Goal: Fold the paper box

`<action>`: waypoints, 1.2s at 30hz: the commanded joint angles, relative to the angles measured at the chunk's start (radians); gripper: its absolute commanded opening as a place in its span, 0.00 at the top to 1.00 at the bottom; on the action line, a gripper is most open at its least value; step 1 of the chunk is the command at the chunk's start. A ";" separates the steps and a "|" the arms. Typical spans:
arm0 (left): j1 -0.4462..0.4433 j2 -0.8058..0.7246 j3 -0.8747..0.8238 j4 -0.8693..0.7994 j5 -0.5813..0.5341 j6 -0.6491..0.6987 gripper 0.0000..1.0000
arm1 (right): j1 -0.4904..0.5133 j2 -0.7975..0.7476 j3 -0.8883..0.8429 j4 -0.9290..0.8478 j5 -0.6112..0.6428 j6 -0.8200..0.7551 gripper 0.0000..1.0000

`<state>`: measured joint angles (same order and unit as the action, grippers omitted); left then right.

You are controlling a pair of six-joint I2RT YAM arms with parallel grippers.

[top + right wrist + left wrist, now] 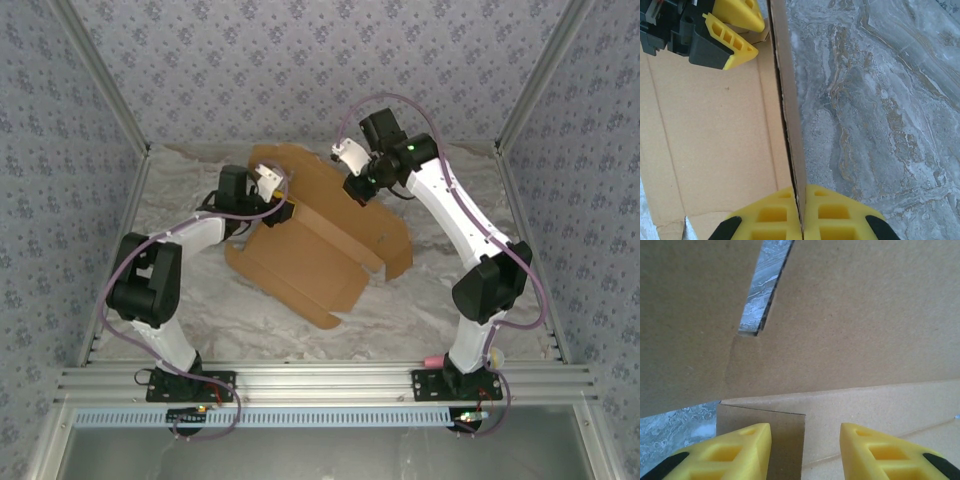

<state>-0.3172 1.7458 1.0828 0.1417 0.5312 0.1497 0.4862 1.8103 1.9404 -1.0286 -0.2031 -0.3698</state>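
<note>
A robot lab test cell: aluminium rails, patterned wall panels, marbled tabletop.

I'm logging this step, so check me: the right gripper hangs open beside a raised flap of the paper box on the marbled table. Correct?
No. The right gripper is shut on the raised flap of the paper box, not open beside it; the right wrist view shows its fingers pinching that edge. The marbled table part is right.

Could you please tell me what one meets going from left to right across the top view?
Left arm → left gripper → right gripper → right arm; the box spans both grippers, so it has no single place.
</note>
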 commanded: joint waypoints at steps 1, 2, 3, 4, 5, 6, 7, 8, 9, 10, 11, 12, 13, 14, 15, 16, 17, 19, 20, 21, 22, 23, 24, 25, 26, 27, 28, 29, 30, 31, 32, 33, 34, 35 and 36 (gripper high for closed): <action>-0.014 -0.034 0.010 -0.047 0.006 -0.006 0.58 | -0.005 -0.016 0.005 0.060 0.005 0.030 1.00; -0.011 -0.048 0.003 -0.042 0.004 -0.017 0.57 | -0.006 -0.016 0.007 0.057 0.026 0.028 1.00; -0.006 -0.065 -0.005 -0.035 0.004 -0.028 0.57 | -0.006 -0.013 0.008 0.056 0.048 0.027 1.00; -0.001 -0.083 -0.016 -0.026 0.004 -0.040 0.56 | -0.006 -0.011 0.008 0.053 0.073 0.025 1.00; 0.003 -0.099 -0.025 -0.021 -0.002 -0.050 0.55 | -0.007 -0.009 0.008 0.052 0.092 0.021 1.00; 0.009 -0.116 -0.034 -0.019 -0.005 -0.058 0.54 | -0.007 -0.007 0.008 0.052 0.111 0.017 1.00; 0.016 -0.134 -0.042 -0.016 -0.014 -0.067 0.53 | -0.006 -0.005 0.008 0.051 0.127 0.014 1.00; 0.021 -0.153 -0.048 -0.017 -0.022 -0.075 0.52 | -0.006 -0.001 0.009 0.050 0.137 0.010 1.00; 0.029 -0.172 -0.058 -0.012 -0.025 -0.081 0.51 | -0.005 0.001 0.009 0.049 0.147 0.008 1.00; 0.038 -0.191 -0.069 -0.003 -0.025 -0.091 0.50 | -0.005 0.004 0.009 0.050 0.152 0.003 1.00; 0.046 -0.208 -0.077 -0.001 -0.024 -0.098 0.50 | -0.004 0.006 0.009 0.049 0.156 -0.002 1.00; 0.055 -0.227 -0.083 0.001 -0.023 -0.105 0.49 | -0.004 0.007 0.009 0.050 0.158 -0.004 1.00; 0.062 -0.247 -0.085 -0.005 -0.025 -0.107 0.49 | -0.002 0.008 0.010 0.052 0.159 -0.008 1.00; 0.066 -0.262 -0.089 -0.009 -0.026 -0.110 0.49 | -0.001 0.009 0.012 0.053 0.159 -0.009 1.00; 0.070 -0.281 -0.089 -0.012 -0.022 -0.111 0.48 | 0.001 0.011 0.013 0.055 0.156 -0.012 1.00; 0.072 -0.299 -0.090 -0.013 -0.015 -0.112 0.48 | 0.004 0.011 0.015 0.056 0.153 -0.016 1.00; 0.073 -0.310 -0.088 -0.013 -0.007 -0.114 0.47 | 0.007 0.012 0.015 0.056 0.150 -0.022 1.00; 0.073 -0.329 -0.070 -0.023 0.023 -0.117 0.47 | 0.016 0.015 0.017 0.059 0.149 -0.033 1.00; 0.074 -0.332 -0.057 -0.030 0.041 -0.118 0.46 | 0.018 0.016 0.021 0.056 0.149 -0.038 1.00; 0.074 -0.332 -0.042 -0.035 0.057 -0.117 0.46 | 0.021 0.020 0.026 0.051 0.147 -0.043 1.00; 0.075 -0.329 -0.026 -0.038 0.070 -0.115 0.46 | 0.024 0.022 0.029 0.044 0.143 -0.050 1.00; 0.077 -0.324 -0.009 -0.043 0.078 -0.113 0.46 | 0.027 0.023 0.032 0.044 0.142 -0.053 1.00; 0.079 -0.313 0.012 -0.050 0.088 -0.110 0.45 | 0.029 0.024 0.034 0.042 0.138 -0.057 1.00; 0.082 -0.300 0.037 -0.062 0.097 -0.106 0.45 | 0.032 0.024 0.036 0.039 0.133 -0.061 1.00; 0.087 -0.287 0.061 -0.074 0.111 -0.104 0.44 | 0.032 0.025 0.038 0.038 0.130 -0.064 1.00; 0.093 -0.268 0.091 -0.086 0.127 -0.105 0.44 | 0.035 0.026 0.040 0.033 0.126 -0.065 1.00; 0.099 -0.249 0.121 -0.097 0.144 -0.111 0.44 | 0.038 0.026 0.042 0.031 0.122 -0.069 1.00; 0.105 -0.230 0.147 -0.109 0.158 -0.113 0.43 | 0.040 0.025 0.042 0.032 0.122 -0.069 1.00; 0.108 -0.212 0.175 -0.121 0.171 -0.113 0.43 | 0.041 0.024 0.041 0.032 0.120 -0.070 1.00; 0.112 -0.195 0.199 -0.133 0.186 -0.111 0.43 | 0.044 0.025 0.041 0.031 0.120 -0.070 1.00; 0.113 -0.179 0.221 -0.146 0.197 -0.105 0.42 | 0.046 0.025 0.043 0.031 0.118 -0.073 1.00; 0.113 -0.164 0.249 -0.166 0.202 -0.099 0.42 | 0.047 0.026 0.043 0.030 0.120 -0.075 1.00; 0.113 -0.149 0.275 -0.186 0.205 -0.092 0.42 | 0.049 0.026 0.043 0.029 0.120 -0.075 1.00; 0.114 -0.136 0.295 -0.200 0.212 -0.085 0.41 | 0.049 0.026 0.044 0.028 0.119 -0.075 1.00; 0.115 -0.124 0.318 -0.217 0.220 -0.076 0.41 | 0.051 0.026 0.045 0.027 0.120 -0.077 1.00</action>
<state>-0.2047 1.5925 1.3357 0.0002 0.6884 0.0452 0.5293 1.8275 1.9469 -0.9848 -0.0669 -0.4316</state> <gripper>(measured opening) 0.585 0.060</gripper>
